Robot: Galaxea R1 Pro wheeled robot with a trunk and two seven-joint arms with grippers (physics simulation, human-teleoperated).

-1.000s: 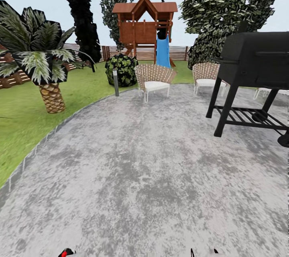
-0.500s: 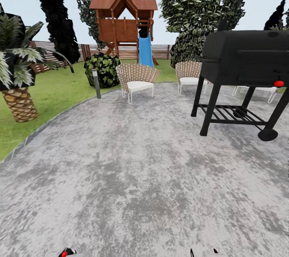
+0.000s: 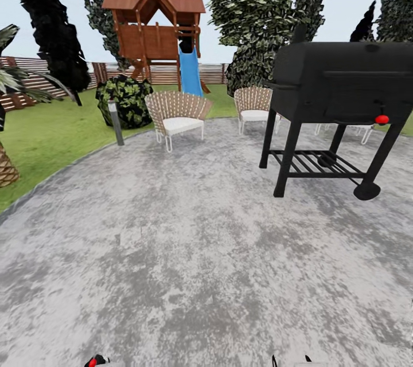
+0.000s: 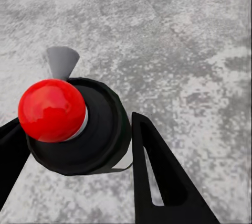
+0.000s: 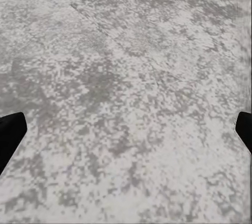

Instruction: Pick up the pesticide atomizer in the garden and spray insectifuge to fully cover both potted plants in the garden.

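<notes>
Atomizer [image 4: 73,127] end-on between closed left jaws, red cap toward camera; right jaws [image 5: 126,129] wide, empty.

Mottled grey stone patio [image 3: 189,252] across the lower frame. Black grill [image 3: 338,97] with red knob [image 3: 381,119] at right. Tan wicker chairs [image 3: 175,112], white cushions. Reddish-brown playhouse [image 3: 152,26], blue slide [image 3: 188,71], upper left. Green lawn [image 3: 51,126] at left.
</notes>
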